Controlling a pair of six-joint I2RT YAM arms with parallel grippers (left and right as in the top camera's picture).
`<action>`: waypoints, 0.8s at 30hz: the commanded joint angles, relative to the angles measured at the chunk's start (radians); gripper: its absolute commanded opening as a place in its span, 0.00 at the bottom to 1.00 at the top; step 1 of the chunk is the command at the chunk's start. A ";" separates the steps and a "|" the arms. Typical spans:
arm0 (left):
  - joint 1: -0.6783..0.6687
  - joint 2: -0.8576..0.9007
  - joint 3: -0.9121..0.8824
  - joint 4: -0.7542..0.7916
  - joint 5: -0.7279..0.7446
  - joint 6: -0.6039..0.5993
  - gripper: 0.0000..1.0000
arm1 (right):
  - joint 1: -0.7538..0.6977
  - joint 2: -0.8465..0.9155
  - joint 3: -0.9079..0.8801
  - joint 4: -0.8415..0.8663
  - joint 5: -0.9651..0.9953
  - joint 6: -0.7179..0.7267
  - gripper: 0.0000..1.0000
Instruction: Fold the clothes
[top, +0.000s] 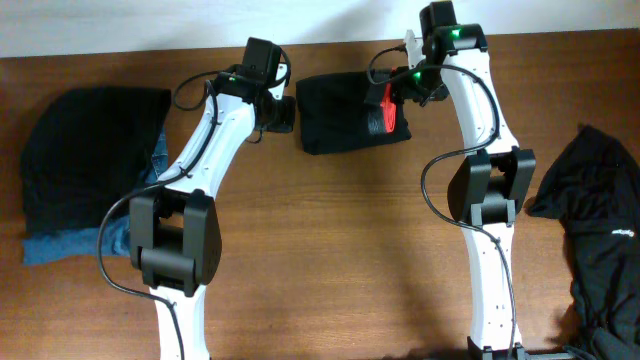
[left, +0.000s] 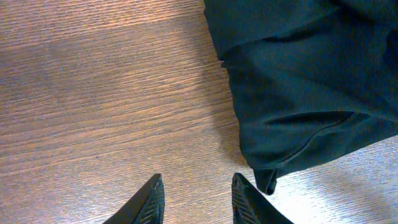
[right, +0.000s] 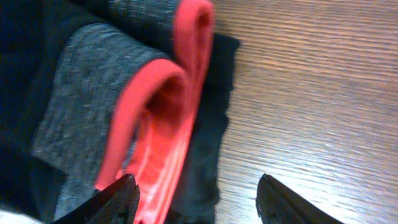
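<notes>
Your leggings (top: 335, 115) are lying folded along 9-to-3, waistband (top: 385, 112) pointing to 3 o'clock; right jaws are standing open over it, left jaws parted, empty.

Robot workbench, seemingly in a lab or test room rather than a home. Two white jointed robot arms, the left arm (top: 205, 150) and the right arm (top: 478, 100), rise from the near edge of a brown wood-grain table (top: 330, 260). They trail loose black cables (top: 423, 185) and show small green indicator lights (top: 455, 33). Clothing lies in separate lots: a black heap (top: 90, 140) over blue denim (top: 55, 245) at left, a folded black piece (top: 335, 115) far centre, and a loose black garment (top: 600, 200) at right. A plain pale strip (top: 150, 25) lies beyond the far edge.
</notes>
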 joint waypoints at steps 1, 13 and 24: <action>0.003 0.002 0.018 -0.001 -0.007 0.002 0.36 | 0.007 -0.063 0.005 0.002 -0.126 -0.041 0.66; 0.003 0.002 0.018 -0.001 -0.007 0.002 0.36 | 0.079 -0.053 -0.075 -0.026 -0.072 -0.136 0.66; 0.003 0.002 0.018 -0.001 -0.007 0.002 0.36 | 0.067 -0.046 -0.299 0.047 0.354 -0.011 0.66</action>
